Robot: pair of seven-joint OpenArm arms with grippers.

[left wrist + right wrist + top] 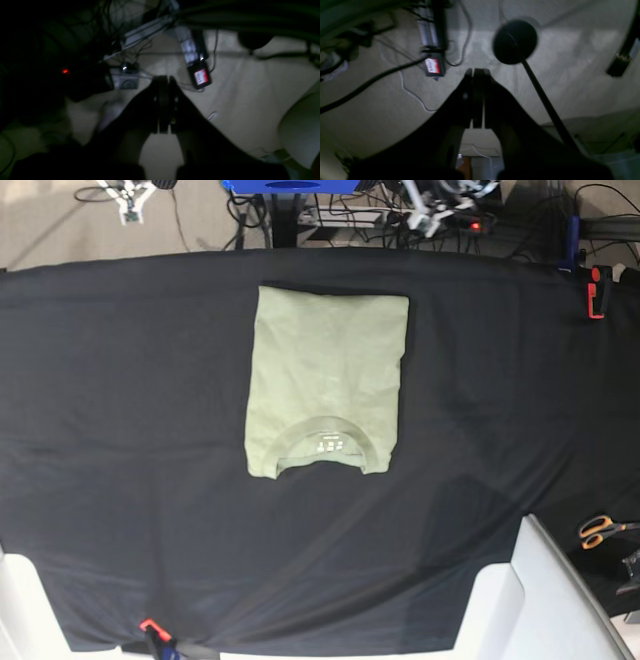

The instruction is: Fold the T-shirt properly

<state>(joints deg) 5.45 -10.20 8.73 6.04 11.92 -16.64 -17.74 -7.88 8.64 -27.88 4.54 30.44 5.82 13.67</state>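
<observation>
T-shirt (328,380) lies folded into a rectangle on the black cloth (120,430), far centre, collar at its near edge. Left gripper (164,105) and right gripper (478,97): fingers pressed together, empty. Scissors (600,530) at right edge.

Left gripper (164,105) and right gripper (477,98), jaws pressed together, empty.

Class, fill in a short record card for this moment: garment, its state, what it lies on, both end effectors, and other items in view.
garment: T-shirt, pale green
state: folded into a neat rectangle, collar facing the camera's near side
surface: black cloth covering the table
left end effector: shut, empty, off the table
right end effector: shut, empty, off the table
other items: scissors at the right edge
</observation>
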